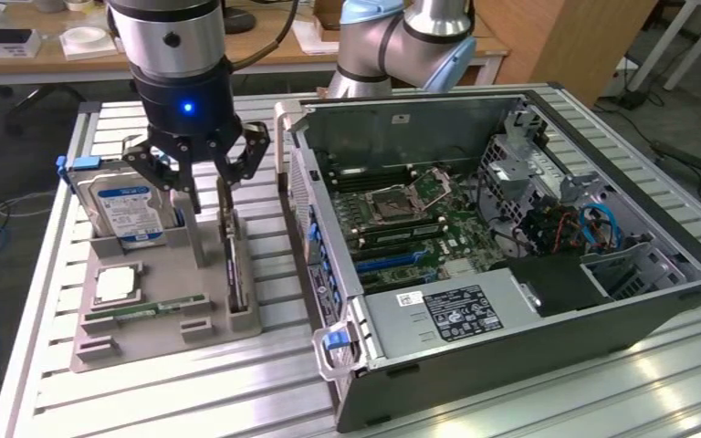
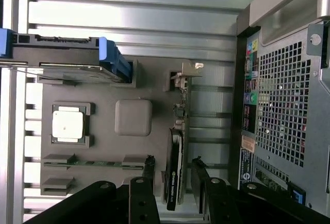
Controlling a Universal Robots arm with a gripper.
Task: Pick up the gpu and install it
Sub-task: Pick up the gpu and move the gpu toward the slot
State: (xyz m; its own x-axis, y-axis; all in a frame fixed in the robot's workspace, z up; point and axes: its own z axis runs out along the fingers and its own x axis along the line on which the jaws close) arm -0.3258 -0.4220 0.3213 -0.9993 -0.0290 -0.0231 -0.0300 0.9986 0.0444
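The gpu is a thin dark card standing on edge in a slot of the grey holder, at the side nearest the computer case. In the wrist view the gpu appears edge-on, with its metal bracket at the far end. My gripper hangs just above the card's far end, open. The gripper straddles the card in the wrist view, one black finger on each side with a gap to the card. Nothing is held.
On the same holder stand a hard drive with a blue-white label, a square processor and a green memory stick. The open computer case with its motherboard lies at the exterior view's right on a slatted metal table.
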